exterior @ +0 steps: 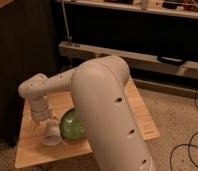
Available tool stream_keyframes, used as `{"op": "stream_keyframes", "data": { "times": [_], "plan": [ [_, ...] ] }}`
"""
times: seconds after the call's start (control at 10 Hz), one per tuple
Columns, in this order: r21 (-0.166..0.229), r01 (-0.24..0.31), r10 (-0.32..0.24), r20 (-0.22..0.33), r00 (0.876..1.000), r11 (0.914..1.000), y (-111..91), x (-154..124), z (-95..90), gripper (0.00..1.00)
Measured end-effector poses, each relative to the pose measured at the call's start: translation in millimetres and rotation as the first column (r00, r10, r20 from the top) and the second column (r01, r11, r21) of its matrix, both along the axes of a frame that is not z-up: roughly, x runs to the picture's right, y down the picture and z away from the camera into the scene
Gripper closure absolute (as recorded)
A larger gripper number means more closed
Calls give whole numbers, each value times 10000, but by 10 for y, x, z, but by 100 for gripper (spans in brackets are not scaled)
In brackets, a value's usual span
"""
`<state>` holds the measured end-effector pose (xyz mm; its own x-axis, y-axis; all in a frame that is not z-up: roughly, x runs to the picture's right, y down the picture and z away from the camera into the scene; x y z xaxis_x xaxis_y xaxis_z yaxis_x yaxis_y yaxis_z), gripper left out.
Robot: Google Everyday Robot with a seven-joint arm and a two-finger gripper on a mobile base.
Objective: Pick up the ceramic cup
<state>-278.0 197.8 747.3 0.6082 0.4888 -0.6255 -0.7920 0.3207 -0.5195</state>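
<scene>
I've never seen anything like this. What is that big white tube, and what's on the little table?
The big white tube is a robot's arm, seen close up by the one camera; where that camera sits is not known. The arm bends left and down over a small wooden table. At its end is the gripper, its grasping hand, right at a small white ceramic cup. Beside the cup sits a round green bowl. Whether the gripper holds the cup cannot be seen.

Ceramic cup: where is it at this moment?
In the camera view, the ceramic cup is at lower left, over the wooden table, close beside the green bowl on the bowl's left. The gripper is right at its upper end.
</scene>
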Motion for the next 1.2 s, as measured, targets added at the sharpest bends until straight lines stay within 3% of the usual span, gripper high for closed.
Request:
{"op": "stream_keyframes", "data": {
  "times": [0.2,0.5,1.2],
  "plan": [
    [-136,43,-44,-96,9999,9999,65,1,39,21],
    [-438,121,-132,-253,9996,9990,198,-19,143,42],
    [-802,483,-493,-109,9987,9956,418,-222,263,43]
  ]
}}
